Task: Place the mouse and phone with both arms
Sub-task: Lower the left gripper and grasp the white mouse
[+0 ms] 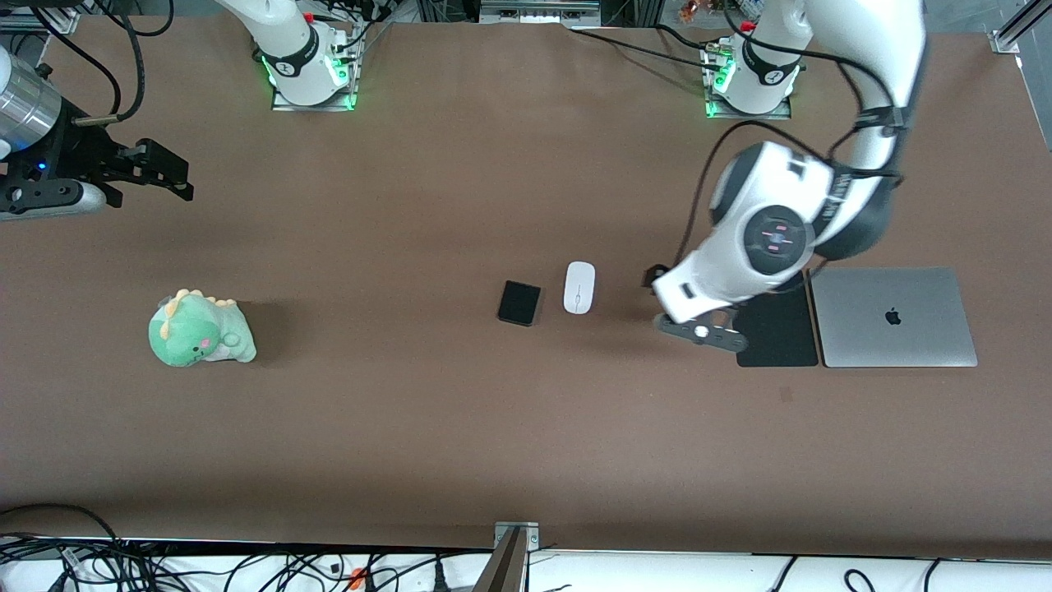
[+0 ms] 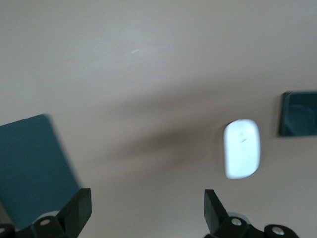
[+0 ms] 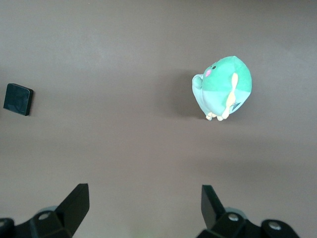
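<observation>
Front view: the brown bench (image 1: 460, 427) fills the frame. Near the middle, a little toward the frame's right, lies the small white oval mouse (image 1: 579, 287) with a thin grey line on its top. Just beside it, toward the right arm's end of the bench, lies the small glossy black rectangular phone (image 1: 519, 302); the two are apart, not touching. In the right part of the frame a closed silver laptop (image 1: 893, 317) sits next to a flat black rectangular mat (image 1: 781, 337), their edges close together. The left arm bends down from its base at the upper right, and the left gripper (image 1: 700, 330) hangs over the bench at the mat's edge, between mat and mouse, holding nothing. At the frame's left edge, in the upper part, the right gripper (image 1: 168, 174) waits in the air above bare bench, fingers spread and empty. In the lower left sits a green plush dinosaur toy (image 1: 200, 330) with pale yellow spikes.

Left wrist view: the left gripper's (image 2: 147, 208) two black fingertips stand wide apart at the bottom of the frame. The mouse (image 2: 241, 148) shows at centre right, the phone (image 2: 298, 113) at the right edge, and a corner of the mat (image 2: 32, 168) at the lower left.

Right wrist view: the right gripper (image 3: 144, 206) is spread wide at the bottom edge, nothing between its fingers. The plush dinosaur (image 3: 222, 88) sits in the upper right, the phone (image 3: 18, 99) at the left edge.
</observation>
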`<state>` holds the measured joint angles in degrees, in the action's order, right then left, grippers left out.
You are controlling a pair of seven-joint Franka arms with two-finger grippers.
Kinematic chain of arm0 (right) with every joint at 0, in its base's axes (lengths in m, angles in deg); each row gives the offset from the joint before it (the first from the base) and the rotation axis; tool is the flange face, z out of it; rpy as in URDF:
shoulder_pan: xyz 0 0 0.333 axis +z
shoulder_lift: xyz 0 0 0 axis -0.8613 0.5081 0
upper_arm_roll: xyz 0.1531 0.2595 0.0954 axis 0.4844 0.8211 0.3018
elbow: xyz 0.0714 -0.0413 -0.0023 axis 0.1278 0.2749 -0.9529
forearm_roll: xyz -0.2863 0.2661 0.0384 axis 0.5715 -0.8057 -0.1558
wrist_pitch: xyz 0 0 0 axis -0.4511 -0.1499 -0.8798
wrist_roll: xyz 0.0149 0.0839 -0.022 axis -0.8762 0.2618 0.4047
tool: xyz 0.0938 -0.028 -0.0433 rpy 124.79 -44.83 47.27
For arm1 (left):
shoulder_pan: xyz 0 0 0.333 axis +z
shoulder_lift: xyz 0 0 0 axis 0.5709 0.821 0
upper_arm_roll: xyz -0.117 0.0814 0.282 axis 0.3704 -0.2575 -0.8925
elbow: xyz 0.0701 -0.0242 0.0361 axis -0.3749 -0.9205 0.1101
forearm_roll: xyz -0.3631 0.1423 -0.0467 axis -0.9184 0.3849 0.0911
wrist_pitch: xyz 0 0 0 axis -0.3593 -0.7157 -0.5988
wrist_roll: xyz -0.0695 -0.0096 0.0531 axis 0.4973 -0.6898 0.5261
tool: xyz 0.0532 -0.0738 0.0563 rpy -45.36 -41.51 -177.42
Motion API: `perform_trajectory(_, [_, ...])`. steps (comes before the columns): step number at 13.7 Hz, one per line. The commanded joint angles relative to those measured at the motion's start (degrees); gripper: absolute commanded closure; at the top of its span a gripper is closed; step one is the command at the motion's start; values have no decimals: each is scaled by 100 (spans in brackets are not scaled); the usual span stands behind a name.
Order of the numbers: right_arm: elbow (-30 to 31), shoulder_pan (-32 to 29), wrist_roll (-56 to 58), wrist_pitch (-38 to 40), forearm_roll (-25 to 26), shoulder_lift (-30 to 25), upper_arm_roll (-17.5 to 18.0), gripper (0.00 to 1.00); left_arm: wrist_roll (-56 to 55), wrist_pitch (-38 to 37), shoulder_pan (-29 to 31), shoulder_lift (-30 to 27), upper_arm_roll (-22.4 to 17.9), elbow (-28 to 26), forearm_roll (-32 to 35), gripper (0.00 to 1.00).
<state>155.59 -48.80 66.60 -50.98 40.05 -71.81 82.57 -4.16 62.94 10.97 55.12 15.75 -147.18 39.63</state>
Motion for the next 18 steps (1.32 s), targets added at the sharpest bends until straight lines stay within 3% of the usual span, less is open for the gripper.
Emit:
perform_trajectory(1, [-134, -11, -15, 29, 7, 52, 28, 0, -882, 581, -654, 490, -101, 110, 7, 0])
perform_trajectory(5, [-143, -11, -50, 11, -2, 52, 28, 0, -1657, 1784, -1235, 763, -127, -618, 365, 0])
perform_trajectory(9, [-134, -11, -59, 20, 7, 52, 37, 0, -1887, 2945, -1350, 887, -110, -1286, 447, 0])
perform_trajectory(15, [-143, -3, -59, 20, 7, 52, 37, 0, -1932, 3088, -1447, 1027, -110, -1376, 447, 0])
perform_trajectory(16, [-143, -3, -59, 20, 24, 52, 46, 0, -1932, 3079, -1482, 1019, -110, -1384, 447, 7])
perform_trajectory(17, [-143, -3, -59, 20, 24, 52, 46, 0, -1931, 3079, -1517, 1036, -110, -1384, 447, 29])
perform_trajectory(18, [-143, 6, -59, 11, 16, 52, 46, 0, -1923, 3079, -1535, 1080, -110, -1384, 464, 43])
